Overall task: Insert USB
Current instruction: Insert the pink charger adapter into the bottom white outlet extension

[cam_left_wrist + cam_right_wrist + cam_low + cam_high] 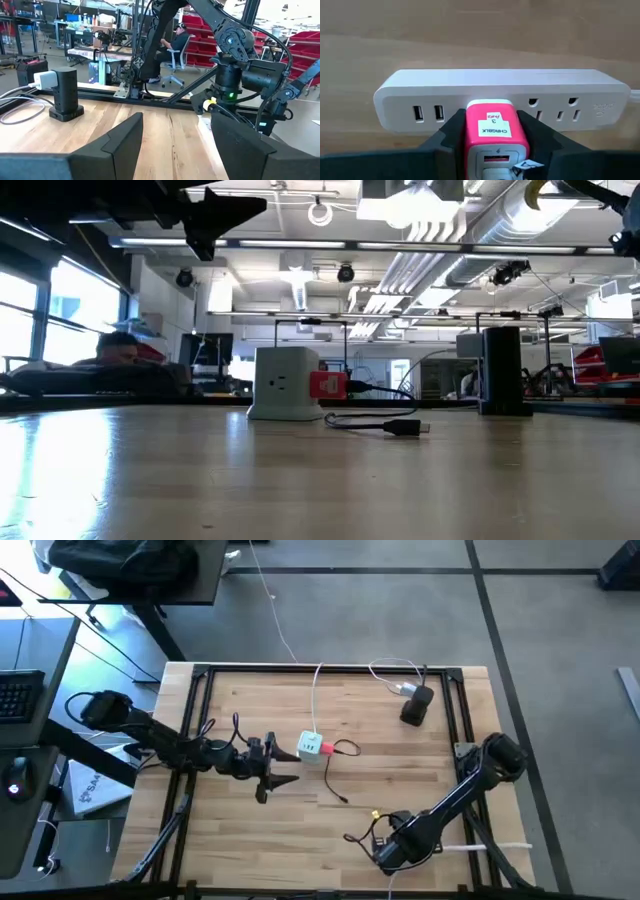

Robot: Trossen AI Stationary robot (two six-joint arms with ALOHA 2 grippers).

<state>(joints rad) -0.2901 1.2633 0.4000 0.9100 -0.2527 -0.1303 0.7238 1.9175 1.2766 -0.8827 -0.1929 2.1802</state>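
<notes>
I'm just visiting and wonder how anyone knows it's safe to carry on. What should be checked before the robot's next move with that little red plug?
1. USB at the white charger cube: it touches the cube's side, but whether it is fully seated is cannot tell.
2. Left end effector open and empty: ok.
3. Left end effector clear of the cube: ok, raised above the table, beside the cube.
4. Black cable untangled: ok, lying loose on the wood.
5. Right end effector out of the way: ok, far from the cube, near the table's edge.
</notes>
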